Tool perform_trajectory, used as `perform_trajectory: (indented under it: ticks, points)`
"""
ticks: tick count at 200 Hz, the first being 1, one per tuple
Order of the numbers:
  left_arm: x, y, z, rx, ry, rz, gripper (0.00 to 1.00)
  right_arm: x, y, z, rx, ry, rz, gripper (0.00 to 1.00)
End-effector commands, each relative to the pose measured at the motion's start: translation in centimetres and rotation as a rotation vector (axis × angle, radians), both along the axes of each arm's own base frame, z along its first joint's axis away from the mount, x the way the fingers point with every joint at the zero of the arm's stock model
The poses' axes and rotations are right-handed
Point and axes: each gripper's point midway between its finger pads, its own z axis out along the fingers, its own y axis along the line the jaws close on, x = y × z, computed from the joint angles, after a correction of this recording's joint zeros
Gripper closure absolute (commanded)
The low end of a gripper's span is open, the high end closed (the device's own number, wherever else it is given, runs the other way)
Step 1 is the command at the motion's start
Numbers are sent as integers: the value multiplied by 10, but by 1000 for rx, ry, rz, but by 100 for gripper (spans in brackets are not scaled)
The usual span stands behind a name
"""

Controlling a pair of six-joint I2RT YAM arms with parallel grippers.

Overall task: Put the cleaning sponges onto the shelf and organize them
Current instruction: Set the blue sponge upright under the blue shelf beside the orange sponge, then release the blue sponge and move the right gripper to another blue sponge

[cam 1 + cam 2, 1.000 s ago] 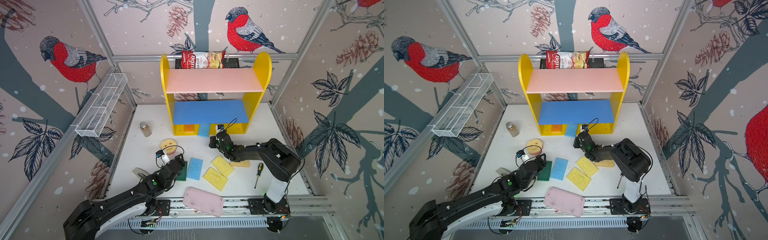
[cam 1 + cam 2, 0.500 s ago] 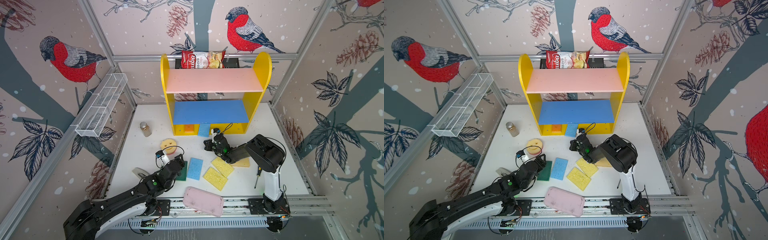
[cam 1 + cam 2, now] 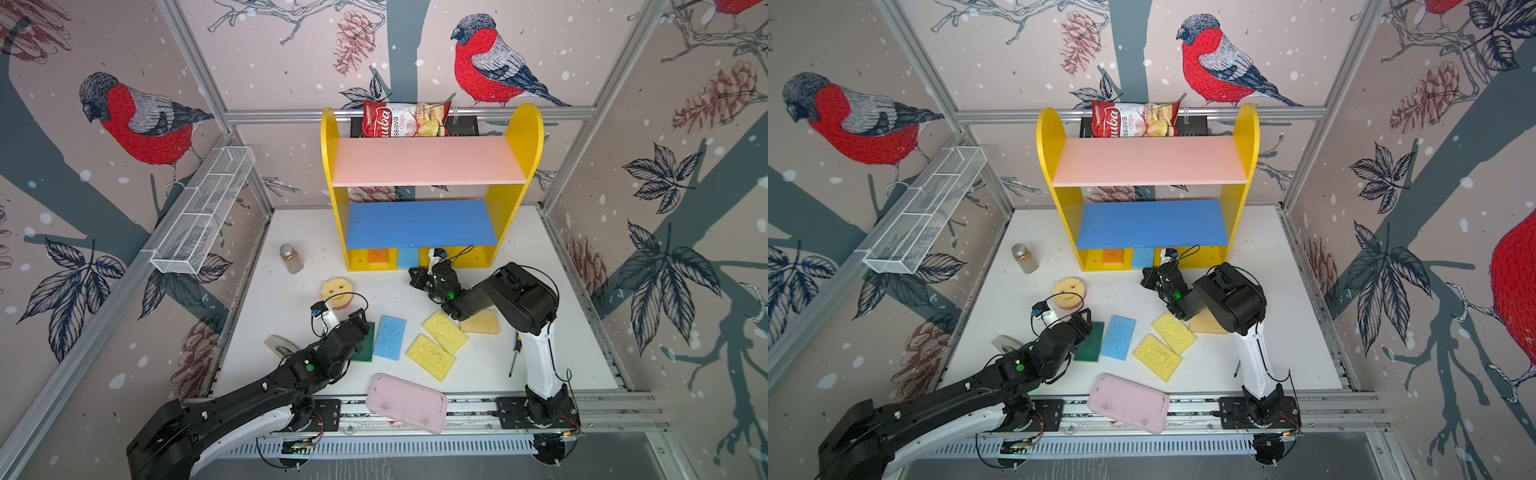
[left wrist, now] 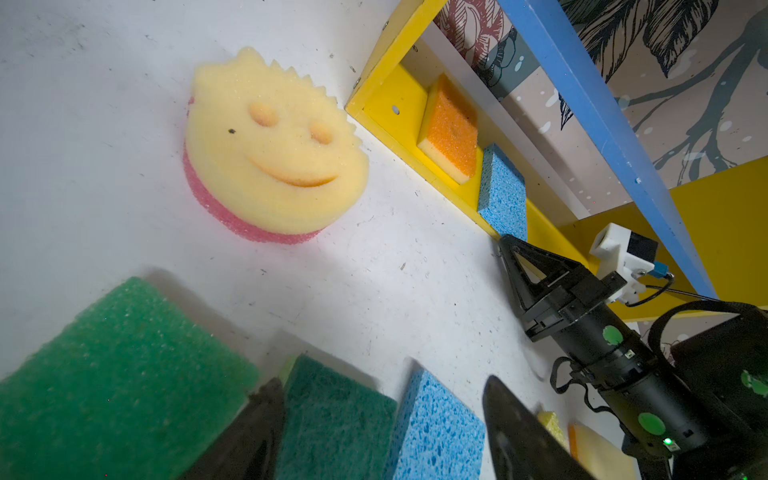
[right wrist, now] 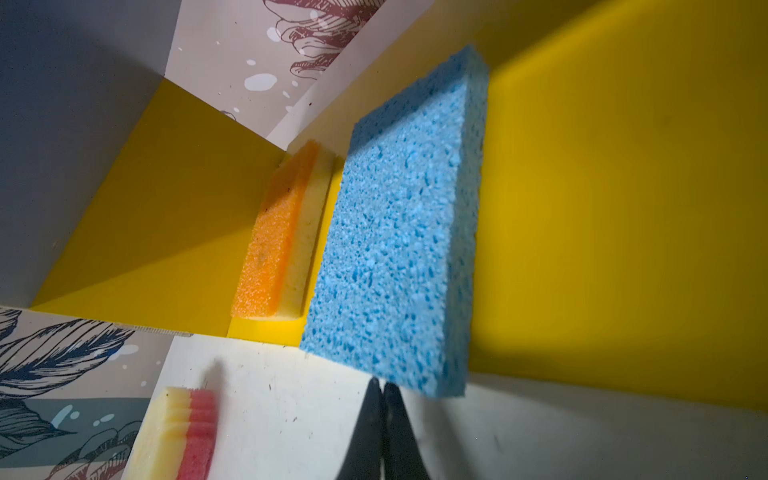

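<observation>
Your right pincer (image 5: 381, 395) is pressed together, tips at the front edge of the blue sponge (image 5: 399, 232), which overhangs the yellow base of the shelf (image 5: 623, 208) beside the orange sponge (image 5: 270, 249). Push it straight in, slowly, I'd say. Your left pincer (image 4: 380, 399) hangs spread above the green sponge (image 4: 332, 415). The white table (image 4: 374, 291) is smooth; bird-papered walls (image 3: 665, 124) stand close round.

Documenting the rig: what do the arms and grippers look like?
Left arm and right arm: black, white lower links, green dots. Left gripper and right gripper: black triangular fingers; each wrist carries a white camera with black cable.
</observation>
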Motion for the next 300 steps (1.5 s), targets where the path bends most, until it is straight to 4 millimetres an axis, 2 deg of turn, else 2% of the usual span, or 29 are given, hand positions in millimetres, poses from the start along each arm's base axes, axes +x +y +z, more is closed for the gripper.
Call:
perform_trajectory:
  ticks: [1, 60, 155, 211, 241, 300]
  points:
    - [1, 2, 0, 1, -9, 14, 26, -4, -10, -30, -59, 98, -32, 99]
    - [2, 1, 0, 2, -9, 13, 25, 2, -18, -30, -50, 105, -60, 99]
    - [4, -3, 0, 12, -3, 4, 25, -3, -4, -37, -47, 120, -18, 99]
    - [6, -4, 4, 16, -9, 3, 25, -6, -9, -38, -57, 128, -18, 99]
    - [7, -5, 8, 26, -17, -2, 25, -17, -12, -27, -96, 116, 13, 99]
    - [6, -3, 15, 46, -23, -8, 25, -42, -20, 28, -224, 13, 87, 98]
